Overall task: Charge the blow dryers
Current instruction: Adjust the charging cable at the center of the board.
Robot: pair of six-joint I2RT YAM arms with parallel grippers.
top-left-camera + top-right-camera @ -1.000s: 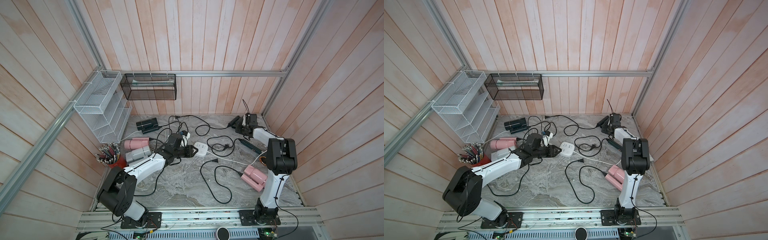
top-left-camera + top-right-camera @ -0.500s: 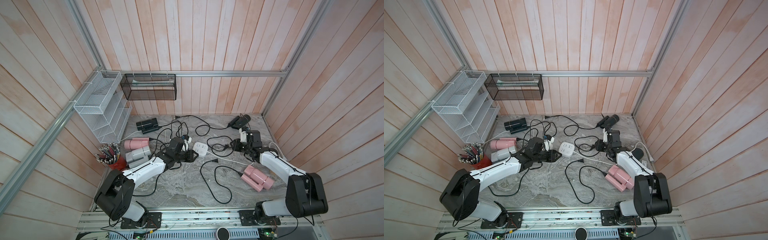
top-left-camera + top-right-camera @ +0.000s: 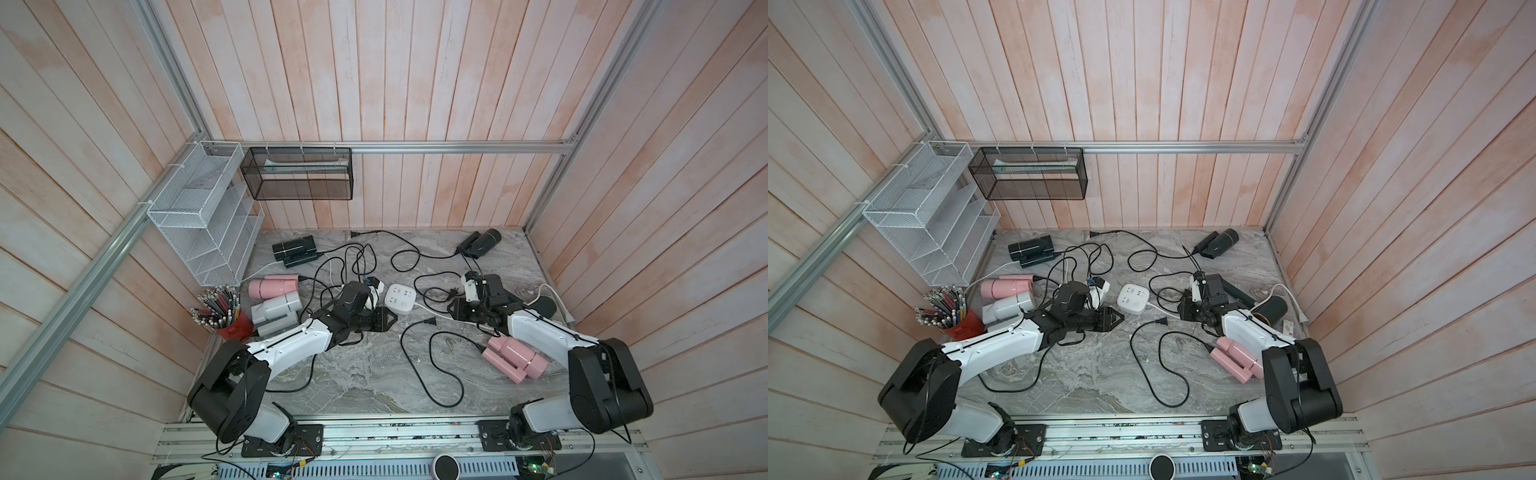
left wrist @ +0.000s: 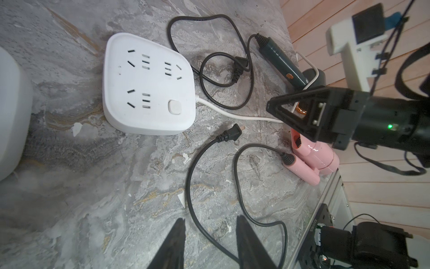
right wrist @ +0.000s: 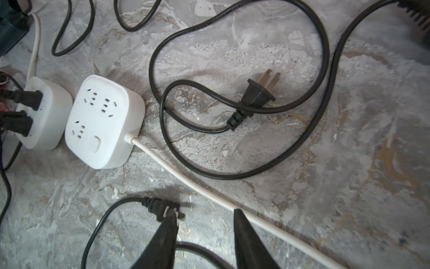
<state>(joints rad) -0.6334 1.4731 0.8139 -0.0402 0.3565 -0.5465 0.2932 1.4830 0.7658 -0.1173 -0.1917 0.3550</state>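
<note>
While the right end effector [image 5: 204, 213] gapes, a dryer plug [image 5: 162, 208] lies beside.

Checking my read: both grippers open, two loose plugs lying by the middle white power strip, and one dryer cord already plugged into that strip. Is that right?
No cord is in the middle power strip: the left wrist view shows all its sockets empty. The left gripper and right gripper are both open, and the first plug and the second plug lie loose beside it.
</note>
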